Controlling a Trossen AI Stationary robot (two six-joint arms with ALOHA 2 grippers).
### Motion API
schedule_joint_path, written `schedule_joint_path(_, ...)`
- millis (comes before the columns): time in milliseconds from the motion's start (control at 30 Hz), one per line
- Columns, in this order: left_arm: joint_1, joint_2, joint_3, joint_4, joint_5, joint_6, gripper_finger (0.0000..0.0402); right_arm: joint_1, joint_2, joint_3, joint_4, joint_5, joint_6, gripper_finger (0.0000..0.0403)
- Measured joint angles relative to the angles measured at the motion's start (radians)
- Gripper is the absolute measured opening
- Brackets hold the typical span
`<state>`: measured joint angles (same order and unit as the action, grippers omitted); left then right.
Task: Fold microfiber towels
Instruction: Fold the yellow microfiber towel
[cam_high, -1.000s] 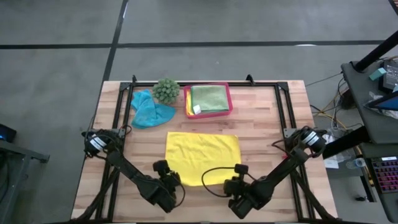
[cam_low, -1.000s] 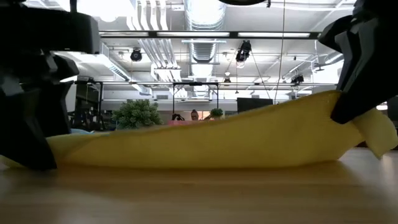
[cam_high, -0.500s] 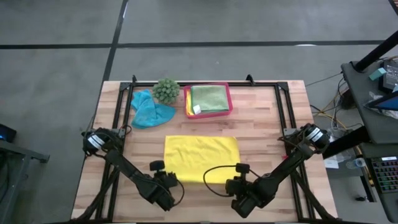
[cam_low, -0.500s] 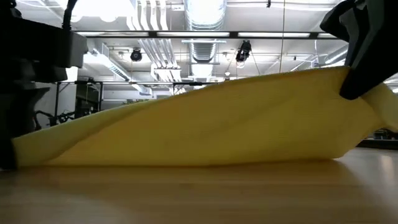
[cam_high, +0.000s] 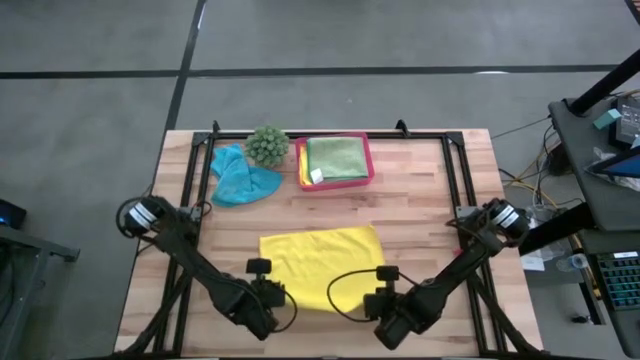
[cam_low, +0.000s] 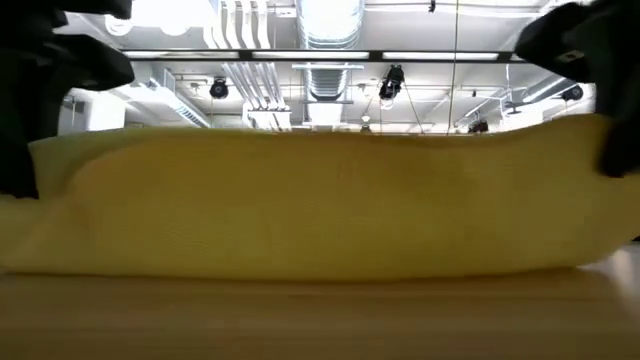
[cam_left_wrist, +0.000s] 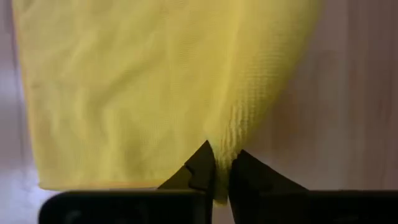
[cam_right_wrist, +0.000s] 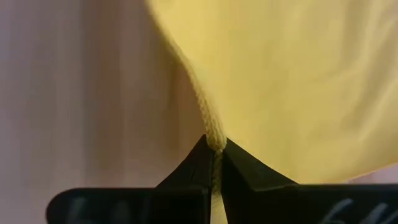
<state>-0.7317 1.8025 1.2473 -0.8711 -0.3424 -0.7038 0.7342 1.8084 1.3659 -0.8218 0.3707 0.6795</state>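
High view: pink tray (cam_high: 369, 160) w/ green towel (cam_high: 336, 155).

Overhead, table-level and both wrist cameras share the yellow towel (cam_high: 322, 264)

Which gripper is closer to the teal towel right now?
Left. The left gripper pinches the yellow towel's near corner, on the teal towel's side; the right gripper holds the other near corner, farther away.

towel (cam_high: 322, 264) mid-table, tray (cam_high: 368, 158) behind it, plant (cam_high: 267, 146) left of tray
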Motion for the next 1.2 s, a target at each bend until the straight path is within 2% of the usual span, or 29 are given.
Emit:
schedule_joint_path(167, 0.038, -0.006, -0.012, -0.04, -0.001, 0.008, 0.0057, -0.04, 0.0, -0.015, -0.001, 0.046, -0.022, 0.0009)
schedule_joint_path(433, 0.06, -0.006, -0.015, -0.256, 0.022, 0.007, 0.0151, -0.11, 0.0, -0.068, -0.002, 0.051, -0.04, 0.0009)
schedule_joint_path(567, 0.06, -0.006, -0.015, -0.257, 0.02, 0.038, 0.0182, -0.128, 0.0, -0.075, 0.0, 0.066, -0.052, 0.0009)
schedule_joint_path(733, 0.057, -0.006, -0.016, -0.052, -0.056, 0.07, 0.0186, -0.131, 0.001, -0.075, 0.0, 0.078, -0.068, 0.0009)
schedule_joint_path(933, 0.068, -0.001, -0.027, -0.011, -0.161, 0.072, 0.0186, -0.131, 0.001, -0.075, 0.001, 0.078, -0.07, 0.0009)
schedule_joint_path(1200, 0.093, 0.0, -0.134, 0.158, -0.174, 0.03, 0.0186, -0.131, 0.002, -0.079, 0.001, 0.099, -0.062, 0.0009)
